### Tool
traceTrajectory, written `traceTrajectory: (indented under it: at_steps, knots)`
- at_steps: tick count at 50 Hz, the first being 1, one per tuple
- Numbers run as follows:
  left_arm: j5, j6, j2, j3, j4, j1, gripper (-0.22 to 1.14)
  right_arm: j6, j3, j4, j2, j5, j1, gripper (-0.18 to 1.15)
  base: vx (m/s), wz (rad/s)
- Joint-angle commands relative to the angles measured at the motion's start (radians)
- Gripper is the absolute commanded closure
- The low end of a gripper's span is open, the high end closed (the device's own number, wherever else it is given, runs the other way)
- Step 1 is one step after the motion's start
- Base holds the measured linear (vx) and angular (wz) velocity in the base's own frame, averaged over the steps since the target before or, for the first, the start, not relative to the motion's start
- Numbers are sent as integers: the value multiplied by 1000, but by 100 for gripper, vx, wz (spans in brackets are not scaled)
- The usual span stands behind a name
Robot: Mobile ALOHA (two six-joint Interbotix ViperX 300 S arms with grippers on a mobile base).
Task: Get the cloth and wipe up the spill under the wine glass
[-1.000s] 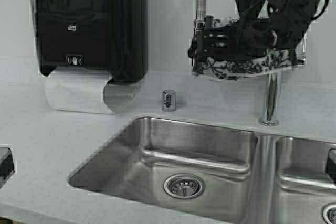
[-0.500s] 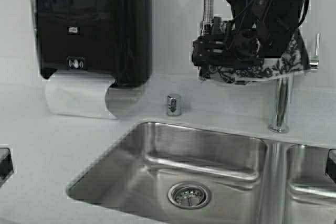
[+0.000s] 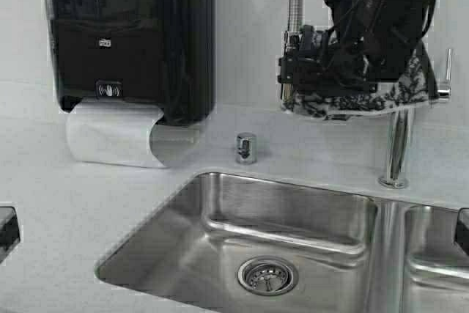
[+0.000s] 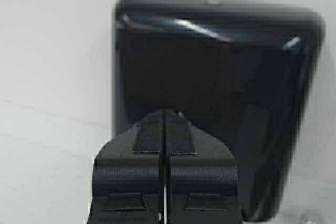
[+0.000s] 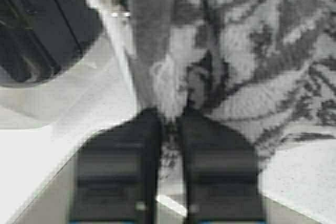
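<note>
The cloth, printed dark grey and white, hangs in the air at the upper right of the high view, beside the tap. My right gripper is closing on it. In the right wrist view a fold of the cloth lies between the two fingers of the right gripper and spreads out beyond them. My left gripper is shut with nothing in it and faces a black dispenser. The wine glass and the spill are out of view.
A black paper towel dispenser hangs on the wall at the left, with white paper curling out below. A steel double sink is sunk into the white counter. A chrome tap and a small chrome cap stand behind it.
The robot has moved: the dispenser, sink and tap have all shifted right and slightly down in the high view. My right gripper is now closing on the cloth.
</note>
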Motion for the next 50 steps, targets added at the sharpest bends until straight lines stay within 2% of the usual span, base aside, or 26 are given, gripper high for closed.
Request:
traceTrajectory:
  at_steps: [1,4,13,25,40,50]
  knots:
    - [-6,2,9,-8,-2,-2,89,0,-8,0,-23,-9,-3,88,-1,0]
    - [-6,2,9,-8,0,-2,89,0,0,2,-29,-11,-3,95,-1,0]
    - [-5,2,9,-6,0,0,89,-2,34,2,-95,-11,-2,91,-1,-1]
    - [-6,0,9,-2,0,-2,89,-29,86,-26,-318,60,-3,91,-1,-1]
    - [-6,0,11,2,-2,-2,89,-120,-89,-51,-532,350,-2,91,-5,-1]
    - [-6,0,11,3,-3,-2,89,-195,-301,-52,-554,437,-15,91,-9,-1]
